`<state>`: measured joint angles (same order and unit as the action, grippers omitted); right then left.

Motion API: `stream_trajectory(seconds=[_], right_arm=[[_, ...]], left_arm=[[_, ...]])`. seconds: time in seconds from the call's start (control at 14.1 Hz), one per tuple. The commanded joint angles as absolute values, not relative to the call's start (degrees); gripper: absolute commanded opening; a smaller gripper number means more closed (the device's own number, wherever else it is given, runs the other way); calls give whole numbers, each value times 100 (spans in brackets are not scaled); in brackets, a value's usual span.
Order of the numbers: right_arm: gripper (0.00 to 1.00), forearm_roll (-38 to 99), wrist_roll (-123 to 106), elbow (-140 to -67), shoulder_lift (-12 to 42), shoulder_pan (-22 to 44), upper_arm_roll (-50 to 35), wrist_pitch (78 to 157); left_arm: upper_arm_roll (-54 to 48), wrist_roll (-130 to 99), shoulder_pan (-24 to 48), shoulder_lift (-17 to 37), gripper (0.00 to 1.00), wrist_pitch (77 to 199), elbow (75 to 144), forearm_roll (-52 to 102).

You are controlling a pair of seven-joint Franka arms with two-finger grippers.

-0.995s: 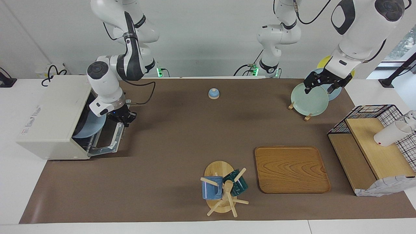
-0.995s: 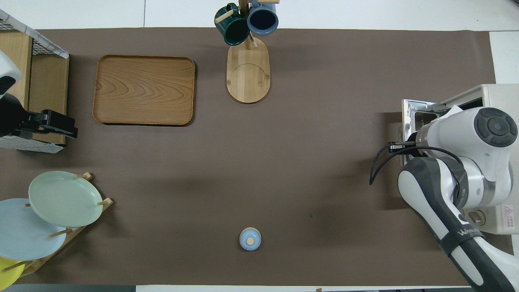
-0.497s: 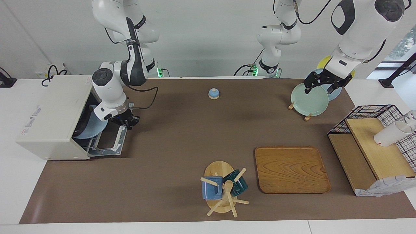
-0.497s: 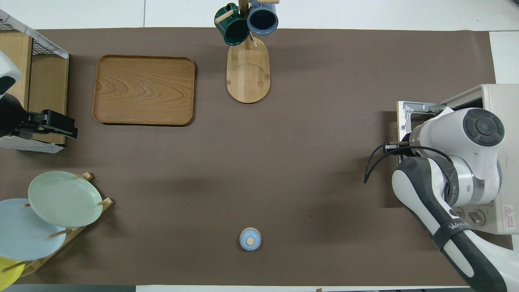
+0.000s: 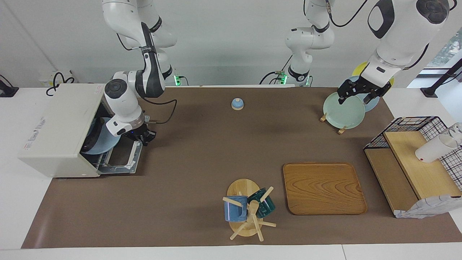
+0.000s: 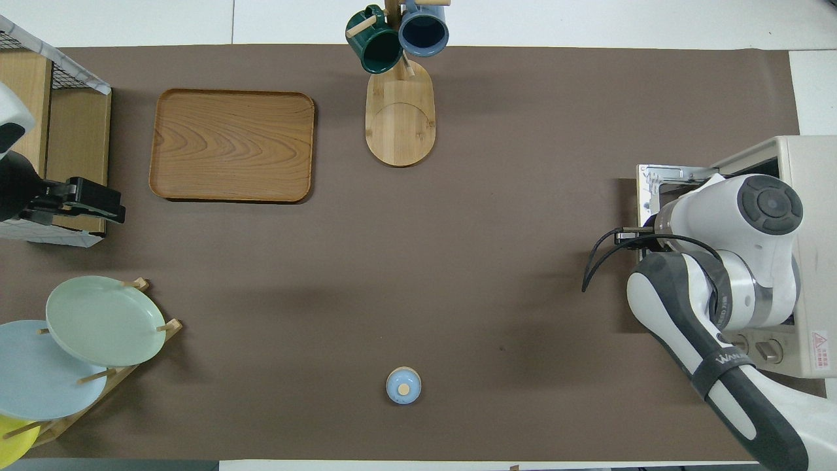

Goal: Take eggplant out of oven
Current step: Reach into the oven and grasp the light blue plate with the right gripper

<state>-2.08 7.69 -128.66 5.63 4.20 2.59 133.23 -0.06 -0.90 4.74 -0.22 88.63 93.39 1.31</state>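
The right pincer [image 5: 141, 136] is sitting low at the edge of the oven's [image 5: 59, 128] open door [image 5: 122, 157]; it is shut, but I cannot tell whether it is holding anything thin. Just beside it, inside the oven, a blue plate [image 5: 103, 140] is showing, with the dark eggplant [image 5: 93, 135] lying on it. The left pincer [image 5: 359, 94] is waiting over the green plate [image 5: 343, 112], wide open and empty.
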Motion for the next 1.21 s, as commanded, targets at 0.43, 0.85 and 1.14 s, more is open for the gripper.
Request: stream_trajectory(seconds=[0.43,0.85,1.14], right_arm=[[0,79,1098,-12061,449,861,360,12195],[51,-412,994,-11794,334,123,387,11636],[50,-422,247,-12278,194,-131,387,12260]], left_arm=[[-35,-35,413,-158,100,8815,9457,18],[-35,-35,413,-158,100,8824,9466,18],[-35,-35,413,-158,100,8815,9466,18]])
